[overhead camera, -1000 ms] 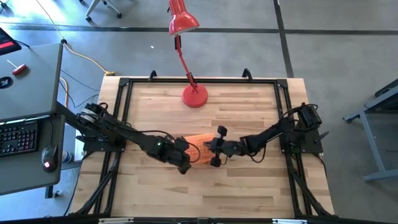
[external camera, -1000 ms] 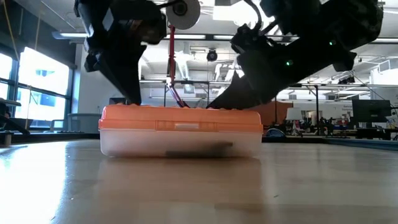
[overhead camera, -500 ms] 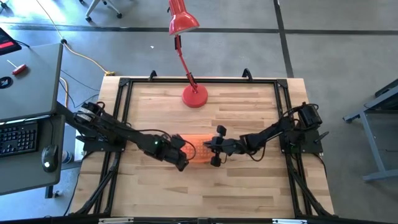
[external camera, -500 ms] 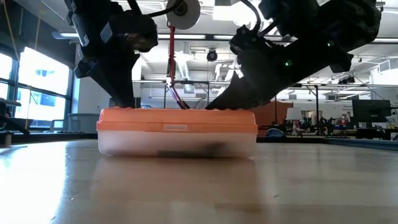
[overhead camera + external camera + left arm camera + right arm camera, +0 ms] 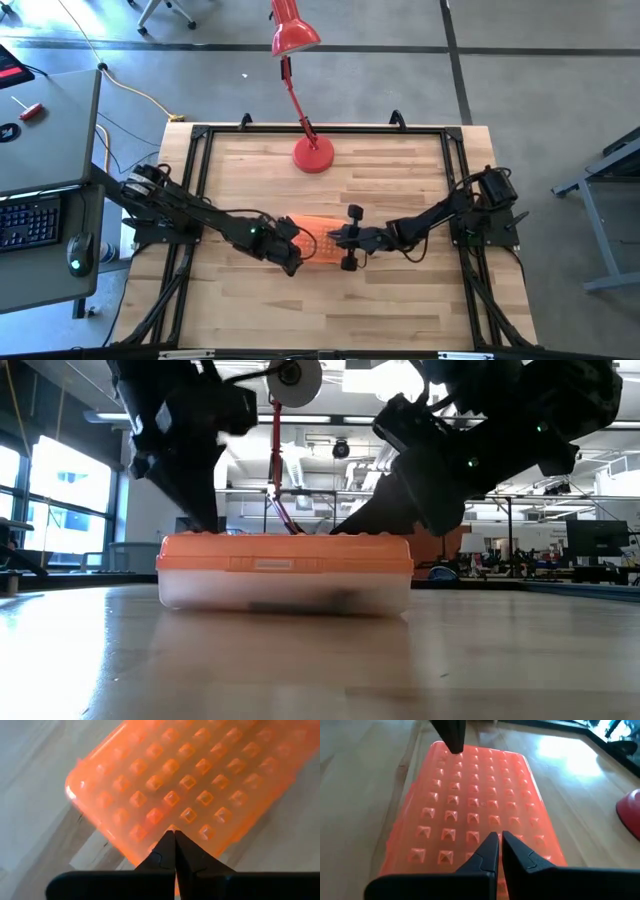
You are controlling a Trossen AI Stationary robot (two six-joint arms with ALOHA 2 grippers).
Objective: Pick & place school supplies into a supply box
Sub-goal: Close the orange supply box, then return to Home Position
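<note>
The supply box (image 5: pixel 312 236) lies flat on the table's middle. Its orange dotted lid (image 5: pixel 285 548) sits closed on the clear body (image 5: pixel 285 588). A dark shape of supplies shows dimly through the wall (image 5: pixel 305 601); no other supplies are in view. My left gripper (image 5: pixel 291 259) is shut at the box's left near end (image 5: pixel 173 831). My right gripper (image 5: pixel 343 243) is shut at the box's right end (image 5: pixel 499 836). Both come down onto the lid in the low view, the left gripper (image 5: pixel 203 520) and the right gripper (image 5: pixel 352 526). My left gripper has its shut fingertips on the lid's top near its left near edge (image 5: pixel 170 820), slanting down from the table's left. The box lies flat on the table. My right gripper sets its shut fingertips on the lid's top near the right end (image 5: pixel 476 838), slanting down from the table's right.
The red desk lamp's round base (image 5: pixel 313 155) stands toward the far edge, its stem rising behind the box (image 5: pixel 276 470). A black frame (image 5: pixel 200 135) runs around the wooden table. Bare wood lies in front of the box (image 5: pixel 320 310).
The lid's right end has stayed level on the body. The box has slid a little toward the table's left. Both grippers have stayed shut over the lid.
</note>
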